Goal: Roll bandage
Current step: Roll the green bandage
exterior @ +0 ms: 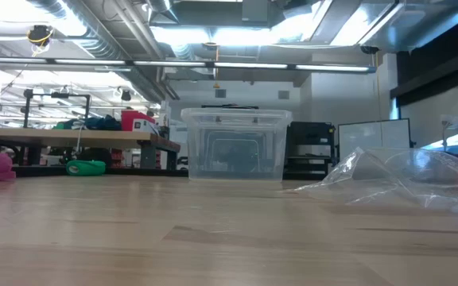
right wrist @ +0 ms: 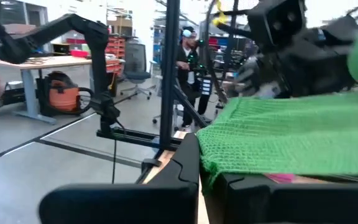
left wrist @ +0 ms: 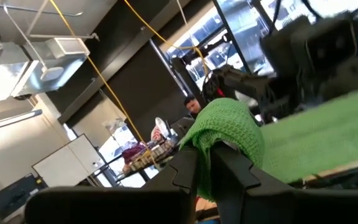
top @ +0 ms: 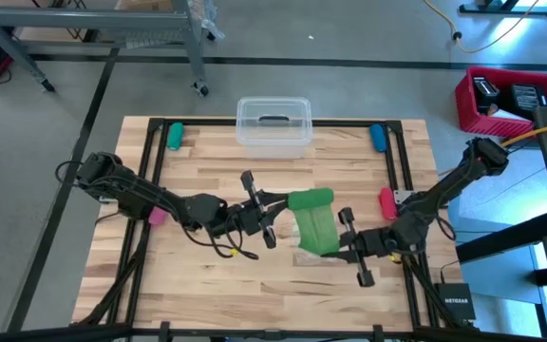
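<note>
**A:** So where's the bandage (top: 313, 224) at? From the overhead cam it's held above the middle of the wooden desk (top: 207, 285), strung between both arms. One end is bunched into a thick green wad (left wrist: 229, 134), the rest runs as a flat strip toward the near-right.

**B:** Yep. The left gripper (top: 272, 211) has the wadded end: in its wrist cam the jaws are nearly closed with the green knit pinched between the two dark fingers (left wrist: 188, 171). The right gripper (top: 348, 245) is on the other end, jaws closed down on the edge of the flat strip (right wrist: 291, 134), which spreads wide across that wrist cam.

**A:** Anything else on the desk?

**B:** A clear plastic bin (top: 273, 124) with a lid at the far edge in the middle. A small green cylinder (top: 175, 135) at the far-left corner, a blue one (top: 378, 138) at the far right, a pink one (top: 386, 201) near the right arm, and another pink one (top: 157, 217) by the left arm. A crumpled clear plastic bag (exterior: 396, 184) shows in the low cam, lying on the desk; the bandage itself isn't visible from down there.

**A:** People?

**B:** A person (right wrist: 185, 56) stands in the room behind, seen in the right wrist cam.
</note>
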You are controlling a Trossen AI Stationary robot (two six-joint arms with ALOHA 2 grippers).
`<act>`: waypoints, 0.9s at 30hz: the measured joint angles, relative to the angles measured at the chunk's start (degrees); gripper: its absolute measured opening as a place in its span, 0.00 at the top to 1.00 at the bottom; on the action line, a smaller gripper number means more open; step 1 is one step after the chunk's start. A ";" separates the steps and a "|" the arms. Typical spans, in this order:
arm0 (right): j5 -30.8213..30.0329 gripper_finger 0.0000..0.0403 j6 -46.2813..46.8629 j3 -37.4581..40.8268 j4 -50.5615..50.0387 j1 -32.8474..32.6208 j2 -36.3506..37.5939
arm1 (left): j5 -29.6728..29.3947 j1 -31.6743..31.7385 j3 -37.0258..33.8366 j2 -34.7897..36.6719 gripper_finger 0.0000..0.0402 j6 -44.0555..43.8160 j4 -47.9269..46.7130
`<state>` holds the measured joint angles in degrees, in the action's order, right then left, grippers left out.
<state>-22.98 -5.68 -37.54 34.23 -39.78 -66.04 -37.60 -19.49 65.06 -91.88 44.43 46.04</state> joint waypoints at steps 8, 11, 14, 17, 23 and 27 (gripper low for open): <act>-0.89 0.99 -0.19 -3.00 -3.65 -0.71 -0.02 | -0.52 0.49 0.00 0.00 0.93 -2.19 -0.59; -3.62 0.99 0.89 -3.00 -3.66 -0.71 -0.04 | -0.02 0.47 0.00 0.00 0.93 -4.28 -0.60; -4.48 0.99 2.07 -3.00 -2.57 -0.71 -0.07 | 0.08 0.52 0.00 -0.41 0.93 -5.42 -0.59; -3.12 0.99 2.35 -3.00 -0.18 -0.71 -0.11 | 0.15 0.81 0.00 -1.76 0.93 -5.47 0.06; -3.47 0.99 3.00 -3.00 1.16 -0.71 -0.17 | 0.28 1.47 0.00 -4.53 0.93 -6.66 -0.11; -3.44 0.99 3.09 -3.82 2.60 -0.71 -0.18 | 0.28 1.34 0.00 -5.20 0.93 -6.47 -0.56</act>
<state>-26.42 -2.59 -41.35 36.83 -40.49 -66.22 -37.32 -18.15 65.06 -97.08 37.95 45.48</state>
